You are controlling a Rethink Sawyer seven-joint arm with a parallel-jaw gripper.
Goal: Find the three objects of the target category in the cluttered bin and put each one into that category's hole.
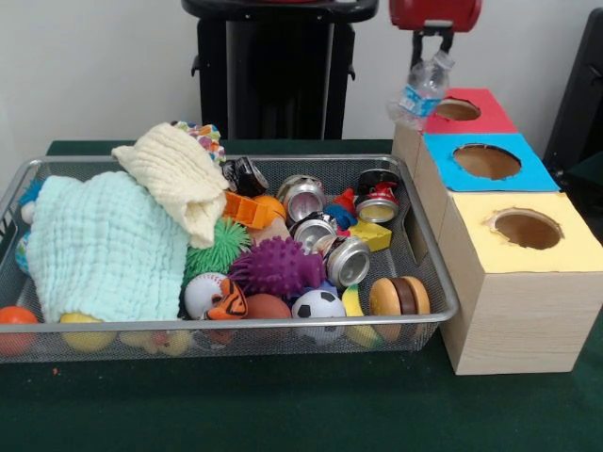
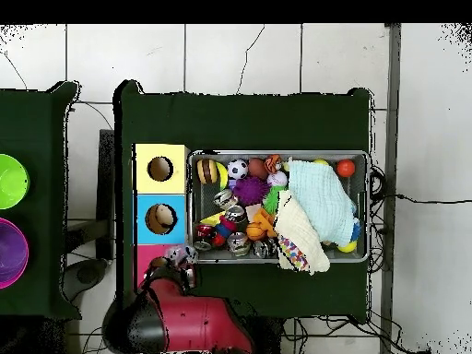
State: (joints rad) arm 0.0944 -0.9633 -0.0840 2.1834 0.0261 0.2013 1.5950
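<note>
My gripper (image 1: pixel 432 42) hangs at the top right and is shut on the top of a clear plastic bottle (image 1: pixel 421 91). The bottle dangles tilted at the far left corner of the box row, beside the red-surround hole (image 1: pixel 457 109). The blue-surround hole (image 1: pixel 486 161) lies just in front of it and to the right. In the overhead view the bottle (image 2: pixel 180 254) sits over the red box, below the blue hole (image 2: pixel 160 218), where something pale shows inside. The wire bin (image 1: pixel 283 325) shows no other clear bottle; cloths cover its left half.
The bin holds several silver cans (image 1: pixel 347 261), a purple spiky ball (image 1: pixel 276 266), a soccer ball (image 1: pixel 317 307), a mint cloth (image 1: pixel 104 247) and a cream cloth (image 1: pixel 179 179). The yellow-surround hole (image 1: pixel 527 229) is nearest the camera. Green and purple bowls (image 2: pixel 9 181) sit on another table.
</note>
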